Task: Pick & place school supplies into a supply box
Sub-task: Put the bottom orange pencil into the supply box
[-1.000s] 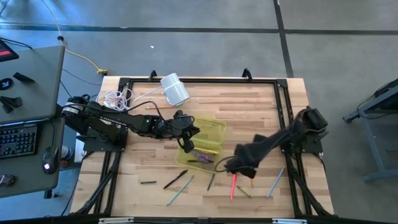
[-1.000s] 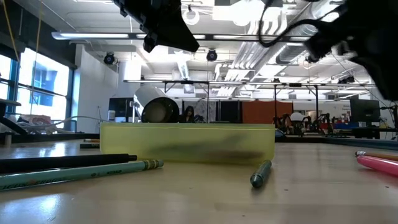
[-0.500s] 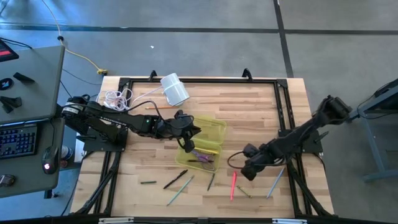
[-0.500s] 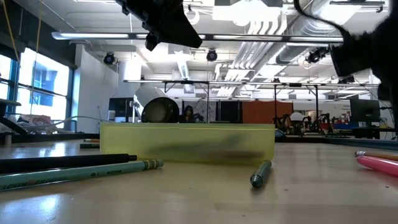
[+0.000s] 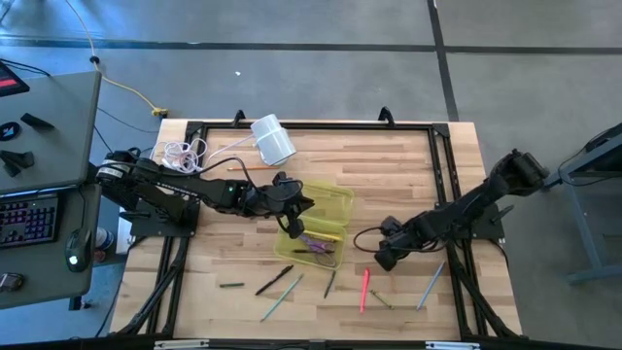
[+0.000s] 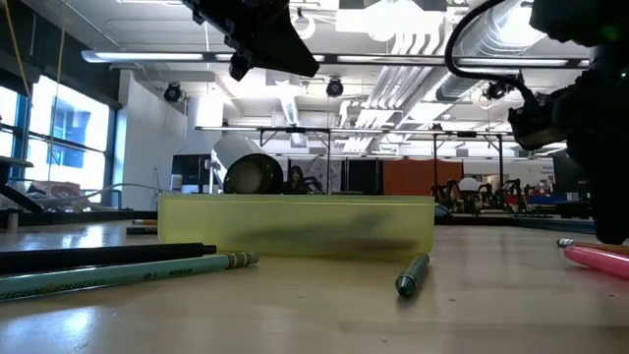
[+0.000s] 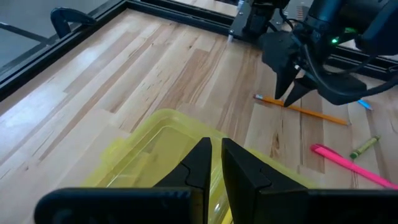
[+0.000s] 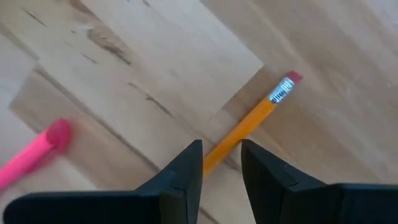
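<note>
R claw narrow, straddling orange pencil | L claw narrow, over box | wood tbl

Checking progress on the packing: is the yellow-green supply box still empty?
Not empty. The high view shows the supply box open, with the purple-handled scissors lying inside; several pens and pencils remain on the table.

In the right wrist view, the orange pencil is running down behind the right gripper, its tip hidden, while the pink pen is being cut off at the frame's left edge. In the low view, the supply box is blurring its contents into dark smudges.
</note>
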Action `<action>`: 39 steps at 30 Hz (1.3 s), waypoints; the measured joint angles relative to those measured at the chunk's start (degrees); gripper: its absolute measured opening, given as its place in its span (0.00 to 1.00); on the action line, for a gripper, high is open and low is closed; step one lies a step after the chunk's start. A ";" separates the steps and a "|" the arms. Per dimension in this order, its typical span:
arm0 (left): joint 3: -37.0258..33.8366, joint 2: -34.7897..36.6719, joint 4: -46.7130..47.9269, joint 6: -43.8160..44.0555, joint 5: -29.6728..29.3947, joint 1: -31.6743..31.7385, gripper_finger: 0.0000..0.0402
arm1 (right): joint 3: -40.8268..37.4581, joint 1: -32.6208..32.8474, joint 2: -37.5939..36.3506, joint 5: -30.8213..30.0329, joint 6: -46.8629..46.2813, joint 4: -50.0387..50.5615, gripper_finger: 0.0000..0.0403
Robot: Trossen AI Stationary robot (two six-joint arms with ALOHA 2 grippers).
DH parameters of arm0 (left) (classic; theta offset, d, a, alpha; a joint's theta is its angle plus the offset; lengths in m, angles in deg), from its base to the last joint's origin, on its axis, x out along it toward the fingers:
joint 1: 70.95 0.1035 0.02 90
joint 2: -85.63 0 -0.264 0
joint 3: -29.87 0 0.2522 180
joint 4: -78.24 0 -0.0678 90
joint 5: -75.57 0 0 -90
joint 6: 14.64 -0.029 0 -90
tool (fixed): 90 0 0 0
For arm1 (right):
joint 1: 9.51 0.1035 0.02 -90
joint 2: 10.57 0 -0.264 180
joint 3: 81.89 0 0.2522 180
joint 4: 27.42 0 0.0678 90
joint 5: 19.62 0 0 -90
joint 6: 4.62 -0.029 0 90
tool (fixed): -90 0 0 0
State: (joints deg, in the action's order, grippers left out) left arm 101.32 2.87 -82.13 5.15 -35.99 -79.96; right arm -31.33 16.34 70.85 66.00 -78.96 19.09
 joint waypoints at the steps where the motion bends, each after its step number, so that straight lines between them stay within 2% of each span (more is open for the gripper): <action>1: 0.00 0.00 0.06 0.00 -0.02 0.00 0.18 | 0.00 -0.11 0.49 -0.35 0.49 0.02 0.23; 8: 0.00 0.00 0.30 -0.01 -0.02 0.00 0.18 | 0.28 -0.51 5.19 -4.64 3.34 0.59 0.22; 10: 0.00 0.00 0.30 -0.01 -0.02 0.00 0.18 | 0.41 -0.53 6.13 -5.47 5.06 0.56 0.20; 14: 0.00 0.00 0.30 0.00 -0.01 0.00 0.18 | 0.52 -0.25 6.30 -5.82 14.19 -0.82 0.11; 18: 0.00 0.00 0.28 0.00 0.00 0.00 0.18 | 2.65 -0.29 5.85 -7.58 17.27 -1.22 0.02; 22: 0.00 0.00 0.28 0.00 0.00 0.00 0.18 | 5.37 -0.62 5.85 -9.63 20.77 -2.03 0.02; 26: 0.00 0.00 0.25 -0.01 0.02 0.00 0.18 | 10.83 -1.22 5.86 -9.06 25.24 0.86 0.02; 28: 0.00 0.00 0.24 0.00 0.02 0.00 0.18 | 14.62 -1.92 5.78 -11.01 28.13 3.20 0.01; 33: 0.00 0.00 0.22 0.02 0.02 0.00 0.18 | 23.36 -4.59 6.09 -14.76 42.12 2.17 0.01; 36: 0.55 0.00 0.93 1.45 0.42 0.00 0.17 | 26.22 -7.29 8.65 -13.25 49.18 -0.03 0.01; 39: 2.94 0.42 3.99 1.46 1.55 0.00 0.15 | 28.55 -10.50 13.14 -8.94 53.22 -2.22 0.01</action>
State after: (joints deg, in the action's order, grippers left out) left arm 104.26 3.29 -78.15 6.62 -34.44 -79.97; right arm -2.78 5.83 83.99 57.06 -25.75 16.87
